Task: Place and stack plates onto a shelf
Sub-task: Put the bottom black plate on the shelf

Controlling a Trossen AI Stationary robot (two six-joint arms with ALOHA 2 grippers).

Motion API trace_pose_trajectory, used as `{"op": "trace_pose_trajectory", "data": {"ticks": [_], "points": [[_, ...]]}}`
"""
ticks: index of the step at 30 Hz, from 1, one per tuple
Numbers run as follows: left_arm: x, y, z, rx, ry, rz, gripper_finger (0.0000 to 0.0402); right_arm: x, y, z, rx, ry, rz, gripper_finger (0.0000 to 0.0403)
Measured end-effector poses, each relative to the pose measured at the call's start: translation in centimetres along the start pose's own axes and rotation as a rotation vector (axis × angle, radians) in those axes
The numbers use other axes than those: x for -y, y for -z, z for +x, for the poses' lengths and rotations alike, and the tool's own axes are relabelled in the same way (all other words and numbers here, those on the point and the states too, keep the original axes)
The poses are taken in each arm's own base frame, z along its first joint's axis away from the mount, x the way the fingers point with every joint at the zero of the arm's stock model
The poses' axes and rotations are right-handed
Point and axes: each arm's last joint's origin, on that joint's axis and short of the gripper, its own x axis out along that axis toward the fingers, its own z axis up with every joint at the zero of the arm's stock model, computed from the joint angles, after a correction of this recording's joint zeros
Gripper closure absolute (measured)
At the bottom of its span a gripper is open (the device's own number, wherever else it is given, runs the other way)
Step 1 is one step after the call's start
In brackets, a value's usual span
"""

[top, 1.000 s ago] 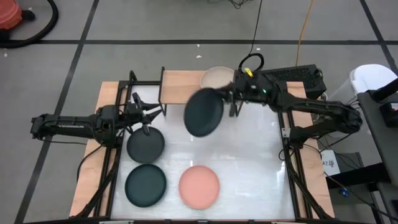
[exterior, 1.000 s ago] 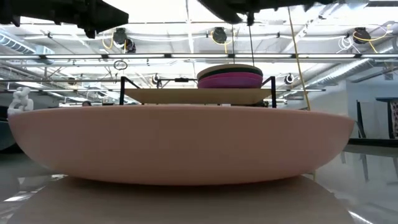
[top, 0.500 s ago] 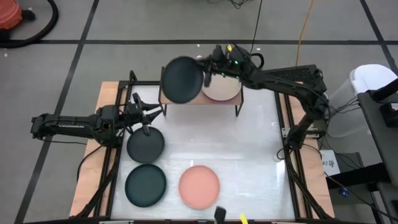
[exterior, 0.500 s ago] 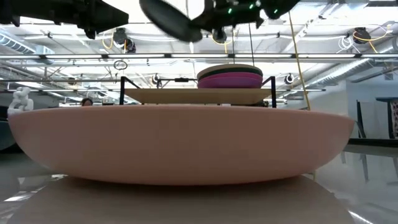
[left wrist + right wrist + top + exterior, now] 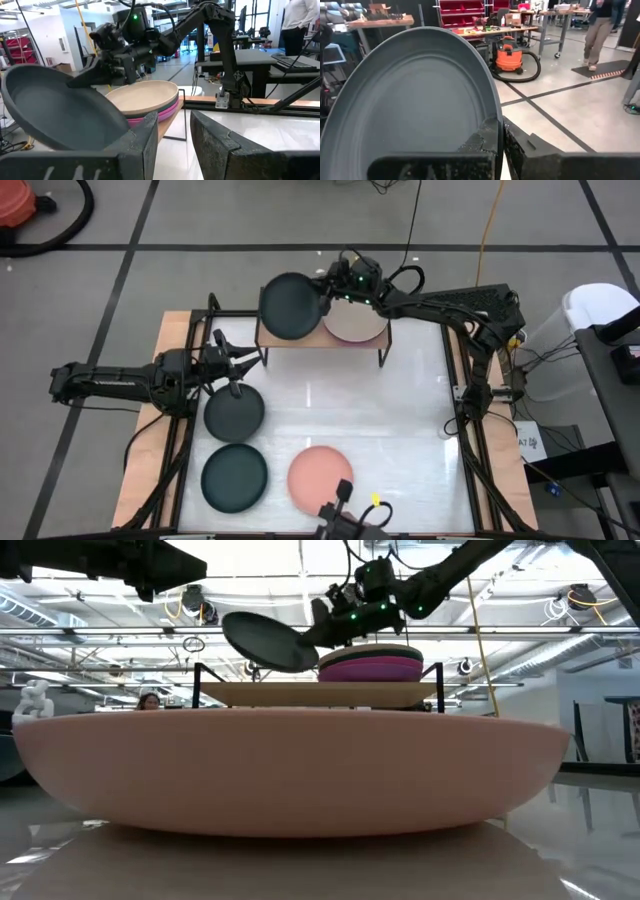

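My right gripper [image 5: 326,292] is shut on a dark grey plate [image 5: 290,307] and holds it over the left half of the light-wood shelf [image 5: 300,342] at the table's far edge. In the low view that plate [image 5: 264,641] hangs tilted just above the shelf board [image 5: 300,695]. A stack with a beige plate [image 5: 356,327] on top of magenta and purple ones [image 5: 370,668] sits on the shelf's right half. On the table lie two dark plates [image 5: 234,412] [image 5: 234,478] and a salmon plate [image 5: 320,478]. My left gripper [image 5: 236,362] waits open, above the far rim of the farther dark plate. My right gripper pinches the dark grey plate's rim [image 5: 494,116] between its two fingers [image 5: 479,144], on the side of the plate that faces the stack. The fingers come about level from the table's right. The plate is lifted clear above the shelf, tilted.
A dark object with a yellow bit [image 5: 346,518] shows at the table's near edge. Black frame rails run along the table's left and right sides. People walk in the room beyond [image 5: 600,30]. Bare white tabletop [image 5: 400,420] lies between the shelf and the salmon plate.
My right gripper has carried the dark grey plate from above the table's middle toward the far edge and the left, then down until it hangs just over the shelf's left half. The plate has stayed in the hold. The dark object has come in at the near edge.
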Motion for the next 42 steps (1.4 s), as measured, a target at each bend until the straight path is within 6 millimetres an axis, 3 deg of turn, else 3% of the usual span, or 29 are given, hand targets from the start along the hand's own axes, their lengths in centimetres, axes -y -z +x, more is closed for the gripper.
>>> {"op": "trace_pose_trajectory", "data": {"ticks": [7,25,42], "points": [[0.0,0.0,0.0,0.0,0.0,0.003,0.0282,0.5,1.7,0.8,-0.042,0.006,-0.01,0.0403],[0.0,0.0,0.0,0.002,0.001,0.001,0.0282,0.8,2.5,0.9,-0.118,0.114,-0.049,0.0383],[0.0,0.0,0.0,0.002,0.0,-0.001,0.0282,0.7,2.6,0.9,-0.127,0.106,-0.07,0.0329]]}}
